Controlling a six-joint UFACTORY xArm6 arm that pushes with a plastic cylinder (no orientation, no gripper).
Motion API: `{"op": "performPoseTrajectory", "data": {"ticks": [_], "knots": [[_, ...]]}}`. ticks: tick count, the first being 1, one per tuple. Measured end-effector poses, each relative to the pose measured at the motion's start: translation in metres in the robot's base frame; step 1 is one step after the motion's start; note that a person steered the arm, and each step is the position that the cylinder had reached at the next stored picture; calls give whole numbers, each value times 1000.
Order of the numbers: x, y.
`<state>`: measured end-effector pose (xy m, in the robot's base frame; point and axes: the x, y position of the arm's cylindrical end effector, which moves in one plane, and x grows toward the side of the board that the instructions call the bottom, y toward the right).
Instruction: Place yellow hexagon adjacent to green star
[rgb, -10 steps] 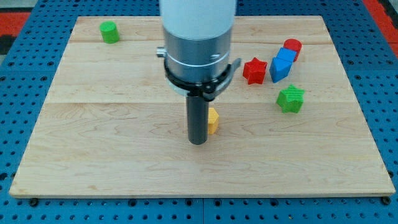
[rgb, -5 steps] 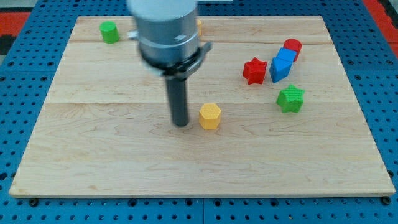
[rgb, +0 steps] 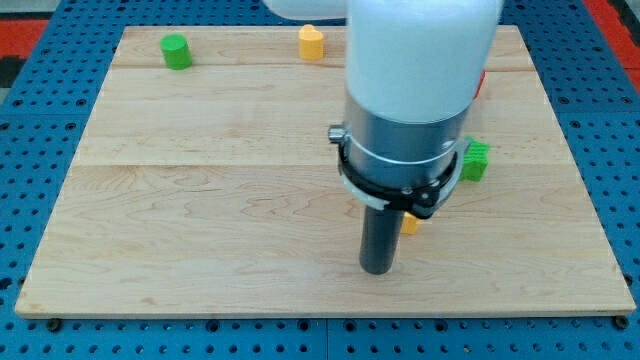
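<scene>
Pale wooden board, visible grain, smooth satin finish. Blue perforated base around it, matt. Arm's white housing smooth glossy plastic, grey collar brushed metal, dark rod matt. Green block matt plastic.

One camera looks steeply down from the near side, framing the whole wooden board.
</scene>
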<state>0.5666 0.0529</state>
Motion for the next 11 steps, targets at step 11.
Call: {"op": "performPoseTrajectory", "data": {"ticks": [11], "knots": [[-61,36]]}}
